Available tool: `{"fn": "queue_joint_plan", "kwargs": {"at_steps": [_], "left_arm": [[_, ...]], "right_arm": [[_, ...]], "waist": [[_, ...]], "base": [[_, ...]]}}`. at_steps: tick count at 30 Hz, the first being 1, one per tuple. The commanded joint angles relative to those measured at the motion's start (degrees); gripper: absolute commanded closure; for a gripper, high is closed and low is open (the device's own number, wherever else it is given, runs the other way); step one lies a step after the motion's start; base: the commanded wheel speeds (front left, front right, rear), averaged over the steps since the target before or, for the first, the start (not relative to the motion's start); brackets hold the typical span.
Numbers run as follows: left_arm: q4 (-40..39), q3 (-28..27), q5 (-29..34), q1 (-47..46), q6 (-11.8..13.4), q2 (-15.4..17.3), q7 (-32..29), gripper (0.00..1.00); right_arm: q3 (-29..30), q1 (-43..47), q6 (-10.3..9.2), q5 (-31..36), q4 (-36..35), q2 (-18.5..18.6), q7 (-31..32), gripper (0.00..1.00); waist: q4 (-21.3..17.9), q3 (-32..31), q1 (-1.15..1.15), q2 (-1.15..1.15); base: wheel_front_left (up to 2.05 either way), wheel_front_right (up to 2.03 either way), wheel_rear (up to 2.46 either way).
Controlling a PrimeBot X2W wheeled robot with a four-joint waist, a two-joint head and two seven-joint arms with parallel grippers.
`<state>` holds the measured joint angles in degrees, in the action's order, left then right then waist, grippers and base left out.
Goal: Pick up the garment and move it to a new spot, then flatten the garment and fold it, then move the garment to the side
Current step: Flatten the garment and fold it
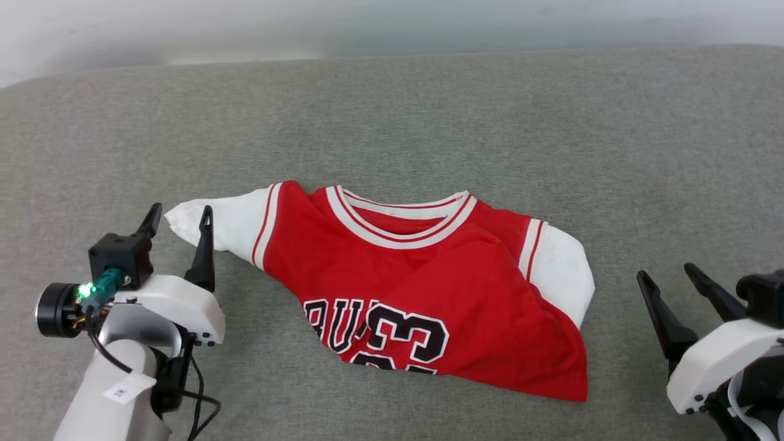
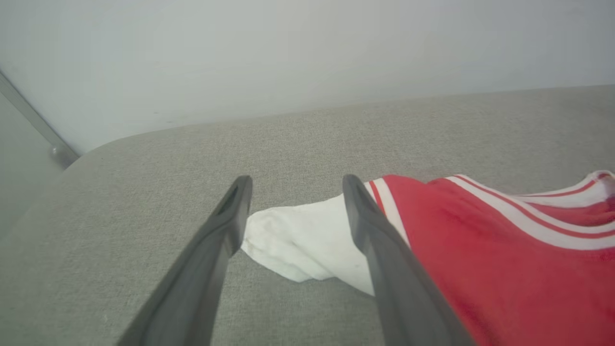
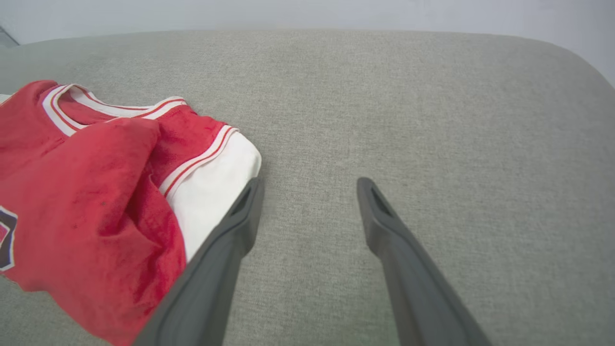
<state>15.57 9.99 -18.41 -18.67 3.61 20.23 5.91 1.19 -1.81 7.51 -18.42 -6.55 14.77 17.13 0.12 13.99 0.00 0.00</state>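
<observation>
The garment, a red jersey with white sleeves, striped trim and black lettering, lies rumpled and partly folded on the grey surface. Its left white sleeve stretches out toward my left gripper, which stands open with the sleeve's tip between its fingers and nothing gripped. My right gripper is open too, off to the right of the other white sleeve, over bare fabric. The garment bunches up at the left of the right wrist view.
A wide grey upholstered surface carries everything and runs far back to a pale wall. Its rounded left corner and right corner show in the wrist views.
</observation>
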Motion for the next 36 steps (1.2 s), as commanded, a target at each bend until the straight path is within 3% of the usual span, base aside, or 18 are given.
{"fn": "queue_joint_plan", "kwargs": {"at_steps": [1, 4, 9, 12, 17, 25, 26, 28, 36], "left_arm": [[-0.3, -0.1, 0.0, 0.6, 0.4, -0.2, 0.9, 0.00], [-2.0, 0.3, -0.3, 1.7, 0.0, -1.0, 3.2, 0.00], [-7.3, 2.1, 0.2, 4.4, -0.8, -1.9, 5.6, 0.00], [-10.8, 3.0, 0.6, 6.2, -0.6, -2.1, 6.1, 0.00], [-15.6, 5.5, 1.0, 8.7, -1.6, -2.2, 5.9, 0.00], [-17.9, 7.6, 0.6, 9.9, -2.0, -3.0, 4.9, 0.00], [-17.7, 7.7, 0.5, 9.9, -2.1, -3.1, 4.9, 0.00], [-17.4, 8.0, 0.3, 9.9, -2.0, -3.3, 5.1, 0.00], [-15.8, 7.6, -0.3, 9.9, -1.8, -3.1, 5.8, 0.00]], "right_arm": [[-0.3, -1.2, -0.03, 0.1, -0.1, 0.5, 0.4, 0.00], [-1.2, -2.1, -0.04, -0.9, -0.2, 1.7, 3.5, 0.00], [-4.2, -4.3, -0.03, -3.0, 0.7, 4.6, 15.0, 0.00], [-4.4, -6.1, -0.04, -5.4, 2.3, 4.3, 22.8, 0.00], [-3.0, -9.1, -0.03, -3.7, 6.3, 4.1, 32.5, 0.00], [-1.5, -11.1, -0.03, 0.6, 11.8, 1.9, 35.5, 0.00], [-1.5, -10.8, -0.03, 0.8, 12.7, 1.7, 35.6, 0.08], [-1.6, -10.6, -0.03, 1.1, 13.9, 1.6, 35.0, 1.00], [-1.9, -11.6, -0.06, 3.1, 11.0, 4.1, 28.9, 1.00]], "waist": [[0.6, -0.2, 0.00, 0.00], [1.9, -0.7, 0.00, 0.00], [4.6, -1.3, 0.00, 0.00], [6.4, -1.5, 0.00, 0.00], [9.6, -1.0, 0.00, 0.00], [13.5, 0.9, 0.00, 0.00], [13.7, 1.1, 0.00, 0.00], [14.1, 1.3, 0.00, 0.00], [12.2, -0.4, 0.00, 0.00]], "base": [[0.00, 0.00, 0.00], [0.00, 0.00, 0.00], [0.00, 0.00, 0.00], [0.00, 0.00, 0.00], [0.00, 0.00, 0.00], [0.00, 0.00, 0.00], [0.00, 0.00, 0.00], [0.00, 0.00, 0.00], [0.00, 0.00, 0.00]]}}
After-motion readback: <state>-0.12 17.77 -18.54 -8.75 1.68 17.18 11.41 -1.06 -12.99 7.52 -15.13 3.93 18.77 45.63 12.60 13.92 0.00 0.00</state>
